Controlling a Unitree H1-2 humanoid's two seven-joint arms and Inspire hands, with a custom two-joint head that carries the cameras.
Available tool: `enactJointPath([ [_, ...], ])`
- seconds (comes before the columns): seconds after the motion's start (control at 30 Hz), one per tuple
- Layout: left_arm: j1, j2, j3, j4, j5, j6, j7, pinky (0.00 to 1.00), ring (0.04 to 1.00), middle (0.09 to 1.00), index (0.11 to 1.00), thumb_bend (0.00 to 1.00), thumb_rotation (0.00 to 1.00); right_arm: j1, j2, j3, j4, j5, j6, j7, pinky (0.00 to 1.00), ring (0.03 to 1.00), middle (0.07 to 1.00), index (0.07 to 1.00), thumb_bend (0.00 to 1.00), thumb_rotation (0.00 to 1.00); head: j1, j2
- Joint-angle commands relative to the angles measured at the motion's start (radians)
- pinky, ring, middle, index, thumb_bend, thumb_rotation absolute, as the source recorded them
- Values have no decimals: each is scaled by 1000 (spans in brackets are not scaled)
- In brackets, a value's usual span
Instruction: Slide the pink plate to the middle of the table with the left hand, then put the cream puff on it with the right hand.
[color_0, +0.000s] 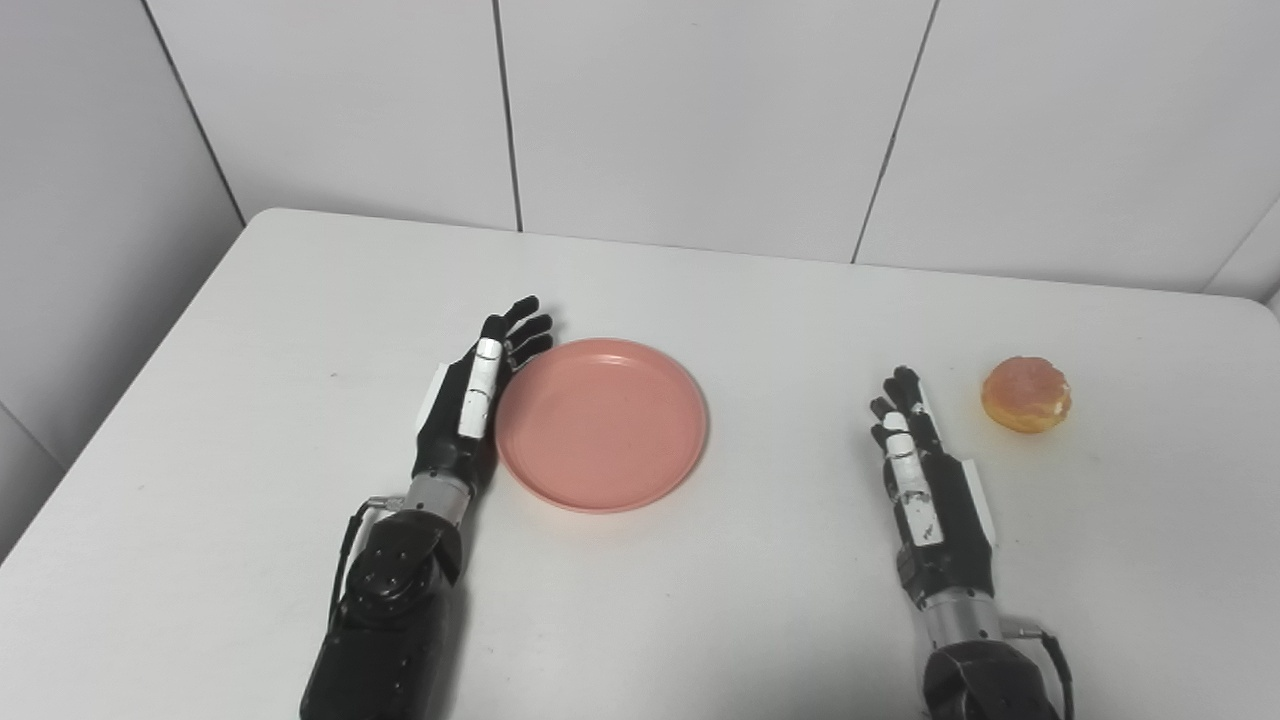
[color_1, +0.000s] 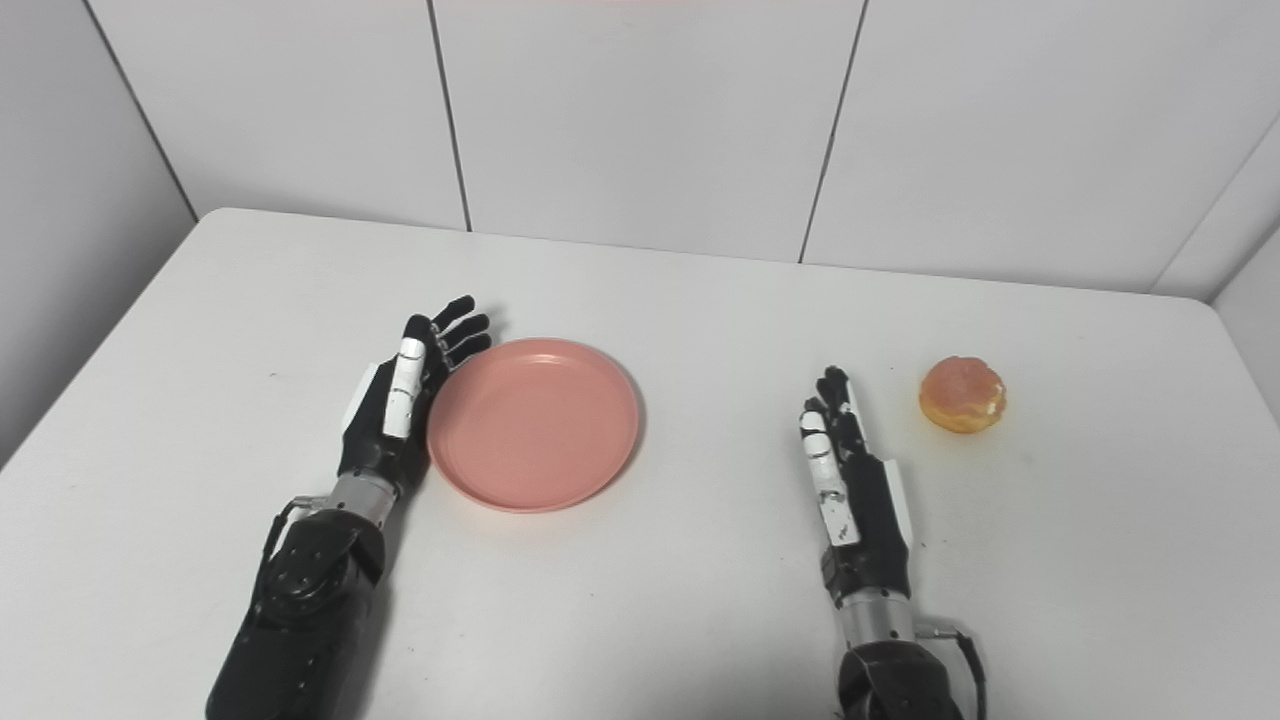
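The left hand (color_0: 478, 400), fingers spread and empty, rests against the pink plate (color_0: 602, 424) near the table (color_0: 700, 600) centre. The right hand (color_0: 925, 480), also spread and empty, lies beside the cream puff (color_0: 1026, 394) toward the right edge.

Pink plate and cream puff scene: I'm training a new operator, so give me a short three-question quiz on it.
1. True or false: the cream puff already sits on the pink plate.
2. Which hand is right beside the plate's rim?
A. the left hand
B. the right hand
C. neither
3. Fill in: the cream puff lies on the table to the ____ of the right hand's fingertips.

Key:
1. False: it lies on the bare table, well apart from the plate.
2. A: the left hand stands edge-on against the plate's left rim, fingers extended; whether it actually touches is hard to tell.
3. Right, and slightly farther back.
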Motion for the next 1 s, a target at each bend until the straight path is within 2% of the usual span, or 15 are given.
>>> enactJointPath([
  [0.0, 29, -15, -26, -5, 2, 18, -37, 833, 866, 864, 844, 732, 1000, -15, 27, 11, 11, -5, -24, -8, 1000, 962, 968, 960, 611, 795, 0, -1],
  [0.17, 48, -9, -39, 13, -4, -32, -78, 859, 881, 873, 867, 715, 1000, -32, 46, 14, 38, -2, -35, -25, 1000, 957, 956, 951, 679, 756, -57, -6],
  [0.33, 62, -12, -60, -2, 0, -37, -96, 888, 889, 884, 878, 698, 1000, -36, 45, 25, 36, -20, -26, -34, 1000, 978, 956, 957, 654, 785, -60, -2],
  [0.57, 85, -17, -84, -46, -4, -4, -103, 891, 890, 881, 881, 724, 1000, -39, 48, 19, 31, -7, -21, -37, 1000, 967, 951, 951, 687, 746, -67, 18],
  [0.67, 92, -20, -92, -62, -6, 8, -106, 901, 893, 878, 879, 726, 1000, -40, 45, 19, 27, -10, -20, -42, 1000, 964, 952, 951, 697, 753, -45, 25],
  [0.83, 110, -47, -110, -106, 5, 29, -92, 900, 889, 882, 882, 714, 1000, -30, 37, 16, 8, -4, -16, -39, 1000, 969, 955, 949, 663, 755, -18, 30],
  [0.97, 117, -47, -133, -124, 18, 39, -97, 885, 892, 897, 899, 716, 1000, -29, 35, 10, 7, 14, -22, -35, 1000, 954, 947, 939, 669, 729, -15, 31],
])
